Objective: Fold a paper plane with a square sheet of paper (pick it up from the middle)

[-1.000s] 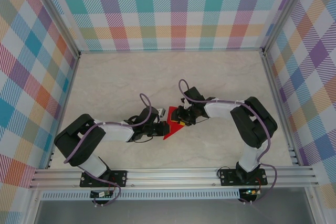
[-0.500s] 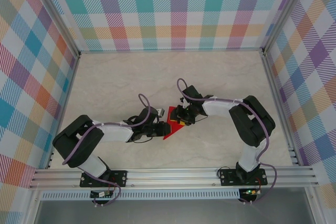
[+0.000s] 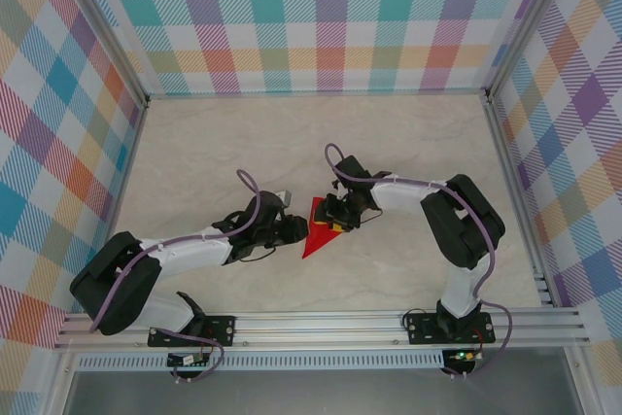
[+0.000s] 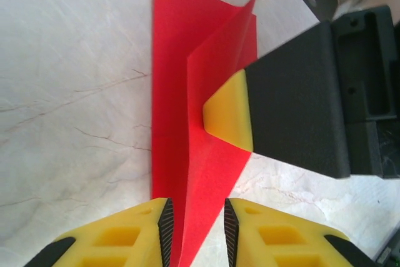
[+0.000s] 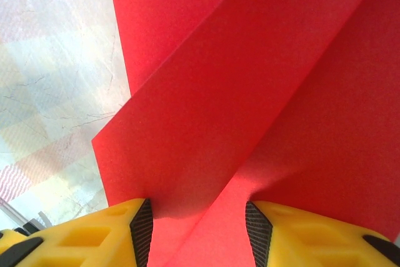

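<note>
Marbled table point(image 3: 194, 162), centre of top view: red paper point(image 3: 316, 240) part-folded into triangle, flap raised. Left tool point(image 4: 197, 226) narrowly parted above its left edge; right tool point(image 5: 199, 223) parted over crease. Wing folds judged outstanding.

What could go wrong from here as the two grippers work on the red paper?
1. The right gripper straddles a raised fold of the red paper; closing could crease it off-line.
2. The paper lies below the empty fingers of the left gripper; pressing down might tear it or slide it across the smooth table.
</note>
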